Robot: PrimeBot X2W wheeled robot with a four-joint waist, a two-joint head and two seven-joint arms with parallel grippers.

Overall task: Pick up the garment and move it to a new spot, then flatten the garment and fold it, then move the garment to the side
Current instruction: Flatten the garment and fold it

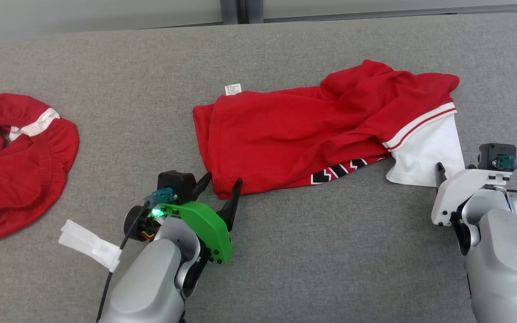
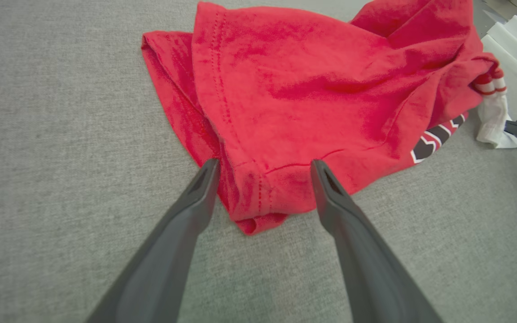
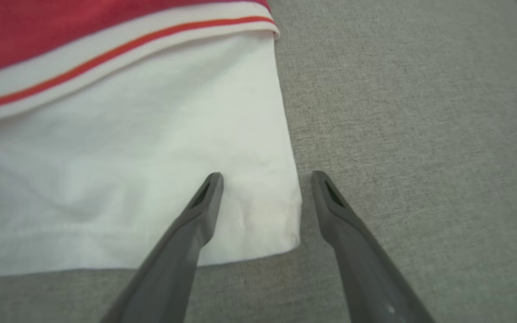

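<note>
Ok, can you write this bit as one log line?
left gripper: open, at shirt red corner | right gripper: open, at its white corner | nothing held

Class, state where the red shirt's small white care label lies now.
In the head view, the small white care label sticks out past the far edge of the crumpled red shirt, near its left corner.

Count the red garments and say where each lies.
2. The red shirt lies centre-right on the table; a crumpled red garment lies at the far left, partly cut off.

Grey surface (image 1: 330,269), garment (image 1: 312,134), red cloth (image 1: 16,179), white strip (image 1: 89,244)
</note>
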